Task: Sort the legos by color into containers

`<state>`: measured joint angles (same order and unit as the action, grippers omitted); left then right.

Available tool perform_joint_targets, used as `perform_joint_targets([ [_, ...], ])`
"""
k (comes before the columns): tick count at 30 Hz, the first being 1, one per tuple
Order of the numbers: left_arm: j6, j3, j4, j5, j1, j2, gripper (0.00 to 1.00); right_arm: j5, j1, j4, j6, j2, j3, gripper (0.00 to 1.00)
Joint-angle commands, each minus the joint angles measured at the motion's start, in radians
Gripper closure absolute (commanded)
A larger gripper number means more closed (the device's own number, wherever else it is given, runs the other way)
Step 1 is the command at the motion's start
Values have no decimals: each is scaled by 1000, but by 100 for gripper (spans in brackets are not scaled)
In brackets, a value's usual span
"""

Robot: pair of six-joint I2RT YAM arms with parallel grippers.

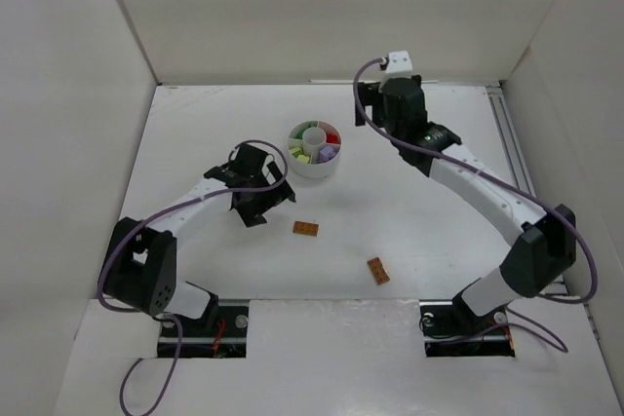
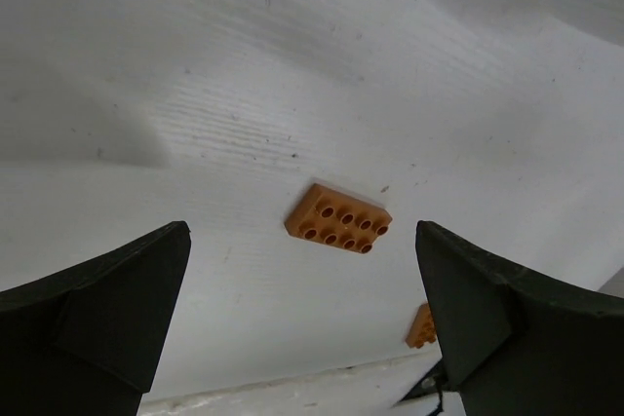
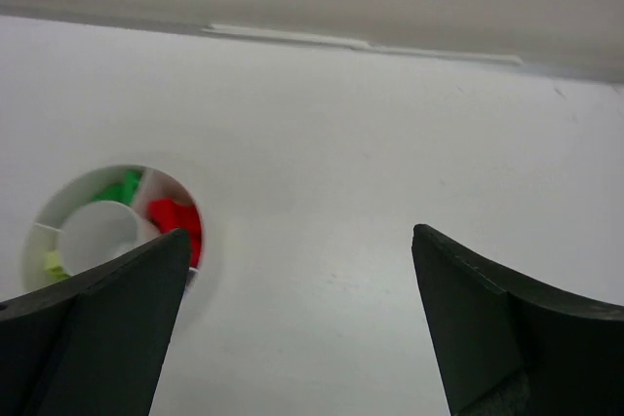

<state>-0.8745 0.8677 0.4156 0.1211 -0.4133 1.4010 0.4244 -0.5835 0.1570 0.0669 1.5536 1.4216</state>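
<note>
A flat, bumpy orange brick lies on the smooth white table, and a second brick lies nearby. The left gripper and right gripper are both wide open and hold nothing. Only the top view shows purple pieces in the round dish.

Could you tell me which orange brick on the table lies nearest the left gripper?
The orange brick nearer the dish, beside the left gripper; the other brick lies farther right.

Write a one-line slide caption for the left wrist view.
Open left end effector framing an orange-brown brick lying on the white table.
</note>
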Motion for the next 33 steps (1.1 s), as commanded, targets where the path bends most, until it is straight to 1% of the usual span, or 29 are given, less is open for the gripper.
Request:
perform_joint_targets([
  [1,-191,-7,12,54,-36,22,0,188,10,102,134,-85,-116,0],
  [3,-251,11,12,41,-73,56,0,208,10,131,158,-157,-193,0],
  [4,-292,23,28,-1,-117,68,0,208,10,131,169,-179,-216,0],
  [5,-361,36,40,-12,-137,85,0,208,10,144,180,-200,-237,0],
  [7,-438,70,87,-34,-168,134,0,198,10,156,194,-265,-297,0],
  [9,-480,80,110,-34,-205,164,3,188,10,156,194,-306,-354,0],
  [11,-555,90,130,-34,-234,185,4,179,10,156,194,-355,-383,0],
  [14,-659,109,173,-83,-268,197,7,178,19,156,194,-401,-408,0],
  [15,-679,109,183,-109,-277,197,10,168,19,156,194,-402,-408,0],
  [17,-710,119,183,-121,-277,187,13,159,19,156,185,-428,-417,0],
  [22,-785,131,192,-181,-277,205,16,108,19,156,165,-437,-428,0],
  [23,-797,131,216,-181,-277,216,16,108,19,156,165,-437,-428,0],
  [32,-831,163,236,-204,-277,274,25,79,19,156,155,-446,-428,0],
  [33,-840,163,236,-204,-277,274,27,79,19,156,155,-446,-428,0],
])
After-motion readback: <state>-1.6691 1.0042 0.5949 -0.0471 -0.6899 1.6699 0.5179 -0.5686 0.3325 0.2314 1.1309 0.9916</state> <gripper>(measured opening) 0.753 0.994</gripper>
